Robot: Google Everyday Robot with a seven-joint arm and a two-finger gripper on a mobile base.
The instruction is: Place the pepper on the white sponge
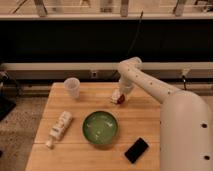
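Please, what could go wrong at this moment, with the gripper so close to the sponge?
1. The gripper is low over the white sponge, with the pepper at the pad's right edge. The pepper may roll off onto the table.
2. The sponge is small and light, so the gripper may push it along when lifting away.
3. The green bowl sits near, so a rolling pepper might end against it.

White rounded robot body, small dark dots, smooth white jointed arm, end effector over table's far side
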